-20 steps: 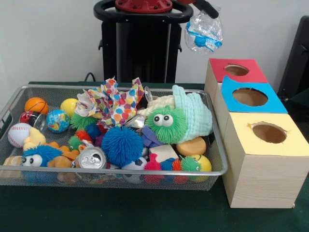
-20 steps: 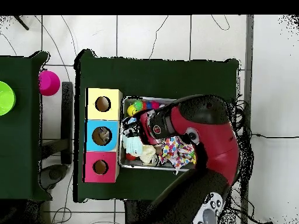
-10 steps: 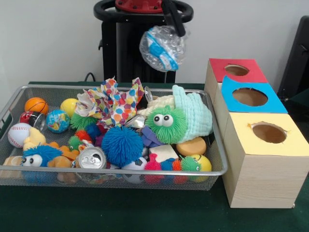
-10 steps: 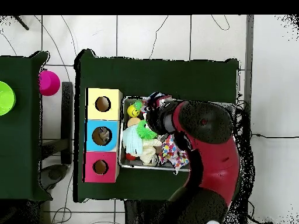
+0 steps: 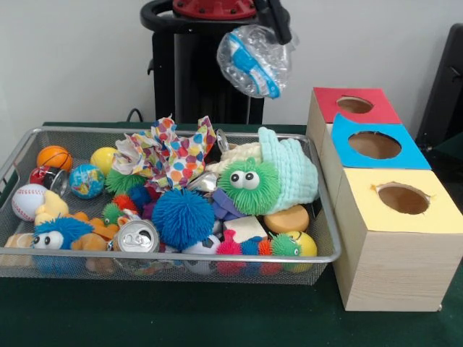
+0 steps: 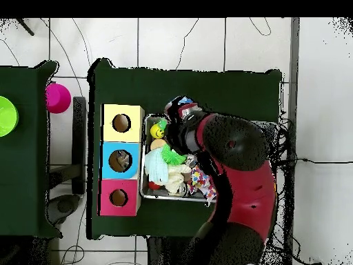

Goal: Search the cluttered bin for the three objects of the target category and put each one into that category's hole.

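A crushed clear plastic bottle (image 5: 255, 61) with a blue label hangs high over the back right of the wire bin (image 5: 181, 256). My gripper (image 5: 278, 29) is shut on the bottle's top right, and two black fingers show. In the overhead view the red arm (image 6: 234, 148) covers most of the bin (image 6: 143, 181), and the bottle (image 6: 180, 109) shows near its yellow-box end. Three wooden boxes with holes stand beside the bin: red (image 5: 354, 105), blue (image 5: 375, 144) and yellow (image 5: 403, 199).
The bin holds a soda can (image 5: 137, 237), a blue spiky ball (image 5: 182, 217), a green fuzzy toy with eyes (image 5: 249, 184), a mint cloth (image 5: 293, 170), dotted paper (image 5: 173, 152) and several small balls at the left. A pink cup (image 6: 58, 97) stands on another table.
The gripper carried the bottle from above the bin's right end leftward over the bin, then back slightly right and up. The things in the bin have not moved.
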You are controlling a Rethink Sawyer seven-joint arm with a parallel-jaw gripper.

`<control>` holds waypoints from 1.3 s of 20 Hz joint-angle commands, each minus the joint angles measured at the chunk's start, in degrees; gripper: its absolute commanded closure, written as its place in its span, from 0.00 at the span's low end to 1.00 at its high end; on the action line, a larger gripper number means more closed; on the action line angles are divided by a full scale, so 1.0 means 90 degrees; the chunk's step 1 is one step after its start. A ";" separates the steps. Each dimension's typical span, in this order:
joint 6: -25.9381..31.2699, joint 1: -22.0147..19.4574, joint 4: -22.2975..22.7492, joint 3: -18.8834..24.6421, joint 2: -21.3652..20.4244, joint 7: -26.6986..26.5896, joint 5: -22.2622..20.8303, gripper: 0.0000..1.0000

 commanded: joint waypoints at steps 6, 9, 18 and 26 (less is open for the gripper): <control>-0.0894 -0.0086 0.1070 0.1461 -0.0045 0.0015 0.0327 1.00; -0.1168 -0.0127 0.1176 0.1607 -0.0029 -0.0151 0.0403 1.00; -0.1741 -0.0055 0.1436 0.1991 -0.0116 -0.0100 0.0482 1.00; -0.2001 0.0244 0.1601 0.2319 -0.0344 0.0336 0.0589 1.00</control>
